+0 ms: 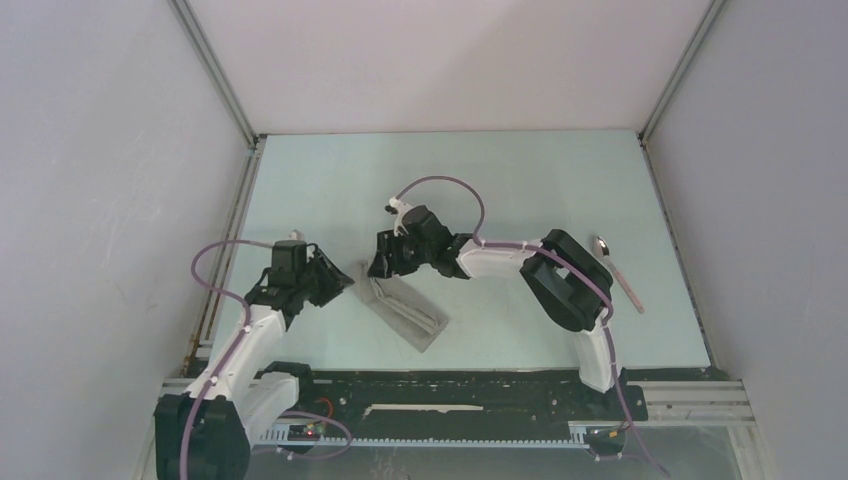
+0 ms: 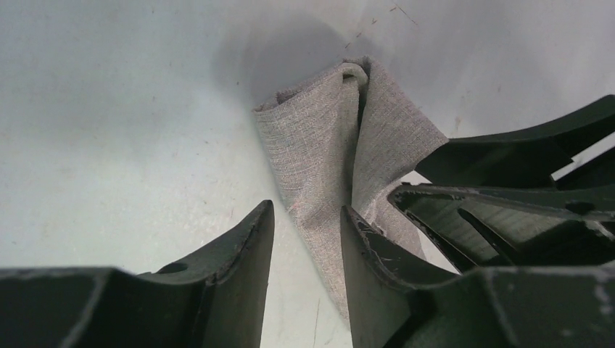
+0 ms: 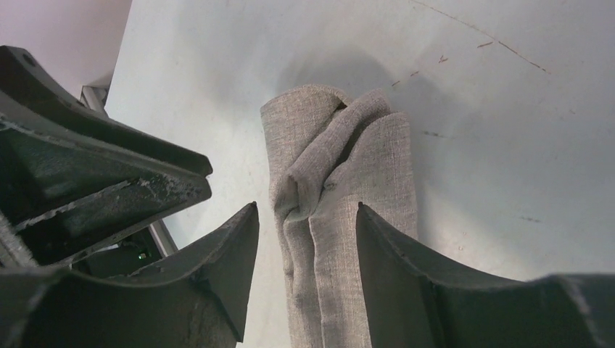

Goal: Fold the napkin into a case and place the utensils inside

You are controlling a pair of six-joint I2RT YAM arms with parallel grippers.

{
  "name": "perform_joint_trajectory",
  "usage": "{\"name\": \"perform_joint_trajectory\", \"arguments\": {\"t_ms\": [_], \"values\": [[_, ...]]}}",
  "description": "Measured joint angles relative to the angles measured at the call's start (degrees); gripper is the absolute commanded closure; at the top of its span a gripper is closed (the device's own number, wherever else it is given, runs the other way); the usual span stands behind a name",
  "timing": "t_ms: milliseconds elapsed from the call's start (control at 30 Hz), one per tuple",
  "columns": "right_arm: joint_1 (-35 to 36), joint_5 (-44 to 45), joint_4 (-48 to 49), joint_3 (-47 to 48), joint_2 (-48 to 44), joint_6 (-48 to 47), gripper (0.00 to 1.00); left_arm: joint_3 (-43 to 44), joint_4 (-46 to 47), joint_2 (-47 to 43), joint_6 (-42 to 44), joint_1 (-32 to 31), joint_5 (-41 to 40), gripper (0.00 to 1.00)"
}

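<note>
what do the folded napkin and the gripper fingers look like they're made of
Napkin: woven cloth, grey-beige and matte. A fine crosshatch weave shows, and it bunches in soft folds.
Right gripper's fingers: black, hard and matte, probably moulded or printed plastic. The edges are scuffed pale. Whether they carry rubber pads cannot be told.

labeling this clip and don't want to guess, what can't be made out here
- Fork: in no view; inside the napkin or under an arm, cannot tell.
- Napkin's far end: top view, behind the right arm's jaws.
- Napkin's near end: both wrist views, cut off by jaws and bottom edge.
- Spoon: top view, too small for detail.
</note>
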Motion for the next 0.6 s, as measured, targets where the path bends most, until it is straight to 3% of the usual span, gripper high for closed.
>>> {"name": "perform_joint_trajectory", "arguments": {"t_ms": [300,600], "values": [[0.1,-0.6,0.0,2.1,3.2,0.1,0.55,0.1,-0.5,0.1,0.2,-1.2,-1.4,0.62],[0.5,-0.6,0.2,2.6,3.3,0.2,0.73,5.2,-3.1,3.5,1.5,-6.9,-7.1,0.55]]}}
